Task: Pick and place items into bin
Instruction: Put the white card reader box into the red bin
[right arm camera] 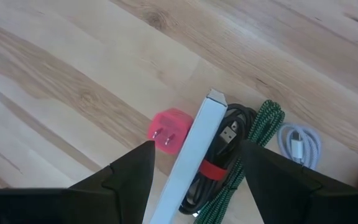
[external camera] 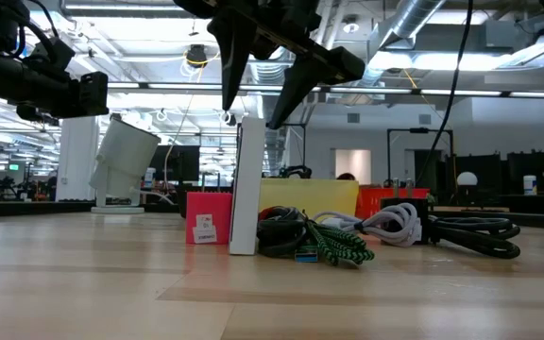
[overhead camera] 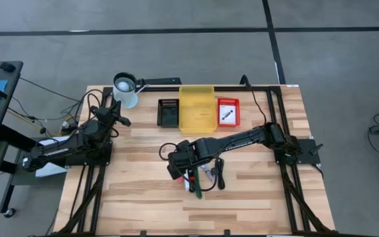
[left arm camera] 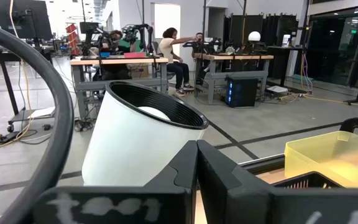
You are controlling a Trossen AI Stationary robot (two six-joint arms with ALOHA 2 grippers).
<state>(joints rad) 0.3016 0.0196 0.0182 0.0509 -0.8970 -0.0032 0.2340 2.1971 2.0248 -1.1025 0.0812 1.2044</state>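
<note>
Wood table [overhead camera: 143, 197], nothing binned yet as far as I see: white box [right arm camera: 188, 158], pink plug [right arm camera: 169, 132] and cables [right arm camera: 238, 146] sit mid-table, under my spread right gripper [right arm camera: 194, 158]. Yellow bin [overhead camera: 197, 105] looks empty, though its inside's hazy. Left gripper [overhead camera: 117, 112] idles pressed together near the white cup [overhead camera: 126, 89].

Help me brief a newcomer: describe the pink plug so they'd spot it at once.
On the wooden table, find the item pile under the open right gripper. The pink plug lies beside the white box, opposite the black cable and green braided cable. It alone is pink, with two metal prongs.
</note>
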